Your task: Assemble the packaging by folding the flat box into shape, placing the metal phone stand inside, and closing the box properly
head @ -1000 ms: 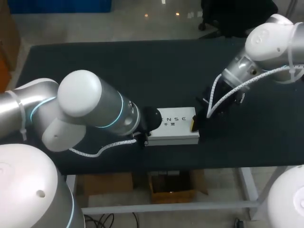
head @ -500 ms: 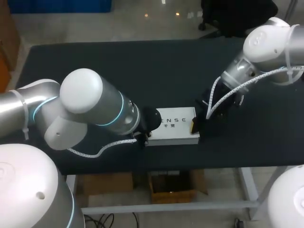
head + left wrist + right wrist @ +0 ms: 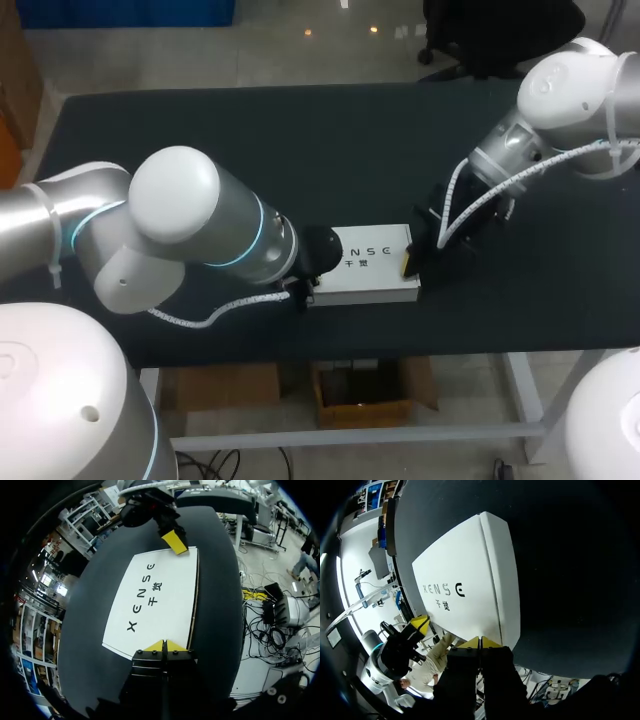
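Left gripper: jaws closed, the two yellow tips pressed together with only a thin line between them, nothing held. The tips sit at the near short edge of the box, close to one corner. Whether they press on the cardboard or hang just over it cannot be told from the wrist view.

Right gripper: jaws closed too, tips meeting, nothing clamped. They sit at the opposite short edge of the box, beside the corner where the top panel meets the long side wall.

Each wrist view picks up the other arm's yellow tips at the far end of the box, so the two grippers face each other across its length.

Box: white, folded into shape, lying flat with its broad printed top panel up and dark lettering across the middle. Lid appears down; a thin seam runs along one long side. From the head view it lies near the front edge of the table, about midway across, with its long axis running left to right.

Left arm: comes in from the left, its large wrist joint covering the box's left end. Right arm: comes down from the right rear corner to the box's right end, one yellow tip showing against the white wall.
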Tool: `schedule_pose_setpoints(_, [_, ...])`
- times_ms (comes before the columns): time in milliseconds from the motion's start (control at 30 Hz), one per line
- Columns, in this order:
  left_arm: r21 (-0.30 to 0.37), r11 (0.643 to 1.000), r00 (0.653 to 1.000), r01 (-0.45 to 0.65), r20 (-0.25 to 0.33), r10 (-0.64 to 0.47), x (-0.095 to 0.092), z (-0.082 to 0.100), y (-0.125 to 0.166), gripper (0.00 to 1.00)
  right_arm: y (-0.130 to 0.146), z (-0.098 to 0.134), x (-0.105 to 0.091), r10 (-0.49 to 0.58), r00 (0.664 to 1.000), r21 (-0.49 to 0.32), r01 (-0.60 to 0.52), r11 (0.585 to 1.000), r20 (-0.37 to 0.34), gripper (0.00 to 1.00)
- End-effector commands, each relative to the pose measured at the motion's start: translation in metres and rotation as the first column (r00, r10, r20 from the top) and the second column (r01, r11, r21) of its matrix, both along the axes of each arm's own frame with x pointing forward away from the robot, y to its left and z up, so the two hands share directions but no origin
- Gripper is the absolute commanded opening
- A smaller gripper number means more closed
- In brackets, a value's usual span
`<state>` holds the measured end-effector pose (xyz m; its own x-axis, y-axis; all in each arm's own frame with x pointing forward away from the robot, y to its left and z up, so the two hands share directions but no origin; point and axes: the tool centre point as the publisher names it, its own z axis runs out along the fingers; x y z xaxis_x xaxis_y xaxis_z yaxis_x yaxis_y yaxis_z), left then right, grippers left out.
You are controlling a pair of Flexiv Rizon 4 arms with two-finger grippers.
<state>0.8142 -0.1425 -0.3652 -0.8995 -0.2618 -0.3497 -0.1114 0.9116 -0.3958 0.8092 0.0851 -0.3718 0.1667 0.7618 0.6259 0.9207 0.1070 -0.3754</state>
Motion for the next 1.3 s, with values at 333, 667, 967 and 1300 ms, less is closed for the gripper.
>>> schedule_pose_setpoints(333, [0.012, 1.0, 1.0, -0.008, -0.012, 0.008, 0.003, -0.007, -0.004, 0.0, 0.001, -0.007, -0.004, -0.002, 1.0, -0.016, 0.002, 1.0, -0.01, 0.0])
schedule_pose_setpoints(667, [0.008, 1.0, 0.999, -0.02, -0.033, 0.02, 0.001, -0.015, -0.002, 0.0, -0.002, -0.021, -0.001, -0.004, 0.999, -0.016, 0.003, 1.0, -0.038, 0.0])
schedule_pose_setpoints(967, [0.01, 0.998, 0.998, -0.068, 0.003, 0.068, -0.016, 0.023, -0.011, 0.45, -0.016, 0.021, -0.008, -0.009, 0.998, 0.059, 0.005, 0.998, 0.069, 0.0])
schedule_pose_setpoints(1300, [0.018, 0.975, 0.97, -0.221, -0.096, 0.222, -0.045, 0.063, -0.033, 1.0, -0.051, 0.065, -0.006, -0.024, 0.958, 0.168, -0.025, 0.986, 0.284, 1.0])
